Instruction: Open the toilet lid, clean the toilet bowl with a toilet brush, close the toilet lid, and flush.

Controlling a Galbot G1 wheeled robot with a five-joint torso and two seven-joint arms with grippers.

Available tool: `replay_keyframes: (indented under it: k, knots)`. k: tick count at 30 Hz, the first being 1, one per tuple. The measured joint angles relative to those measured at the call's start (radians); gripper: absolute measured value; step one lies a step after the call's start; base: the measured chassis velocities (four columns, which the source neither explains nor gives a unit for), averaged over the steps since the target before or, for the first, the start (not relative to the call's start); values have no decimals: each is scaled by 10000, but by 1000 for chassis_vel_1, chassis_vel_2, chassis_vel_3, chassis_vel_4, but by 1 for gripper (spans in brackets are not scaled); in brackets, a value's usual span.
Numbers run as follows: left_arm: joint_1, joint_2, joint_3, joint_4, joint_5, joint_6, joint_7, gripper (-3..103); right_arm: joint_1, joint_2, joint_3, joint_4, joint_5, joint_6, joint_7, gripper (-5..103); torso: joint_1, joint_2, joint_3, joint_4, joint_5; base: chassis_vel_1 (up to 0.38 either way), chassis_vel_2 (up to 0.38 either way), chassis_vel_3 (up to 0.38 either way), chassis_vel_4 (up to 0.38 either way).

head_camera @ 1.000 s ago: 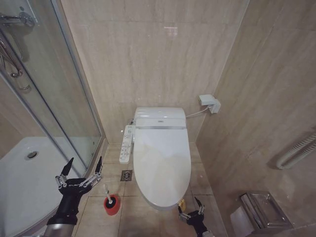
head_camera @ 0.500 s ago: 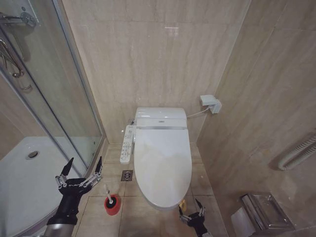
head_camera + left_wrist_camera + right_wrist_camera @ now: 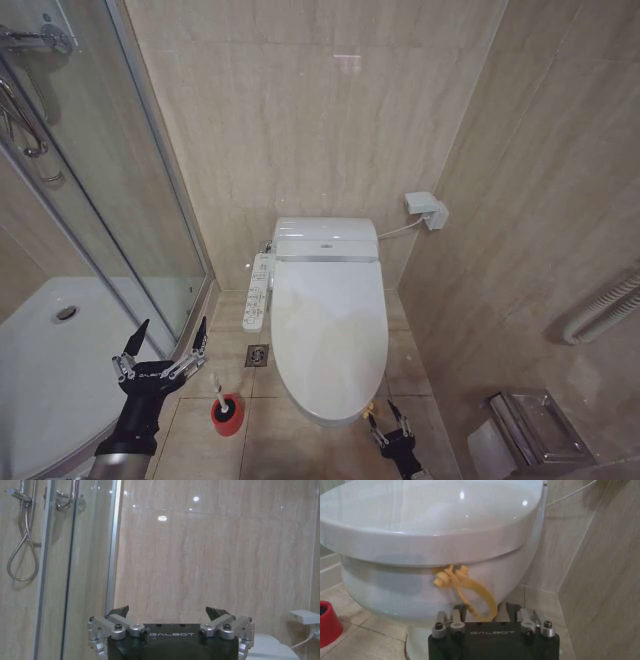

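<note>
The toilet lid (image 3: 330, 320) lies flat and closed over the toilet bowl, whose inside is hidden; the bowl's white outer wall (image 3: 390, 585) sits below the lid's rim (image 3: 420, 536). A yellow loop tag (image 3: 462, 588) hangs from the lid's front edge (image 3: 369, 408). My right gripper (image 3: 387, 421) is low at the toilet's front, open, and the loop's lower end lies between its fingers (image 3: 458, 612). The toilet brush (image 3: 215, 387) stands in its red holder (image 3: 227, 415) left of the toilet. My left gripper (image 3: 165, 345) hovers open above the shower edge, facing the wall (image 3: 170, 611).
A white shower tray (image 3: 60, 350) behind a glass door (image 3: 130, 200) takes up the left. The button panel (image 3: 257, 290) and a floor drain (image 3: 256, 354) lie left of the toilet. On the close right wall are a paper holder (image 3: 530, 425) and a grab bar (image 3: 600, 310).
My right gripper has sunk slightly by the yellow tag, and its fingers look closer together. The left arm has stayed still.
</note>
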Motion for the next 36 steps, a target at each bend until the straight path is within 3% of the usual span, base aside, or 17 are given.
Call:
replay_keyframes:
  k: [6, 7, 14, 15, 29, 36]
  knots:
    - [0, 0, 0, 0, 0, 0, 0, 100, -133, 27, 32, 126, 12, 50, 14, 51, 0, 0, 0, -3, 0, 0, 0, 0, 0]
    - [0, 0, 0, 0, 0, 0, 0, 100, -151, 28, 44, 136, 13, 65, 16, 25, 0, 0, 0, -3, 0, 0, 0, 0, 0]
    - [0, -1, 0, 0, 0, 0, 0, 100, -299, 20, 110, 230, 28, 138, 24, 25, 0, 0, 0, -2, 0, 0, 0, 0, 0]
    - [0, -1, 0, 0, 0, 0, 0, 100, -318, 20, 116, 242, 29, 156, 24, 2, 0, 0, 0, -2, 0, 0, 0, 0, 0]
    - [0, 0, 0, 0, 0, 0, 0, 100, -573, 8, 281, 1016, 387, 133, 249, 2, 0, 0, 0, -2, 0, 0, 0, 0, 0]
    - [0, 0, 0, 0, 0, 0, 0, 100, -990, -322, 820, 3126, 1562, -600, 294, 2, 0, -1, 1, -1, 4, 0, 0, 0, 0]
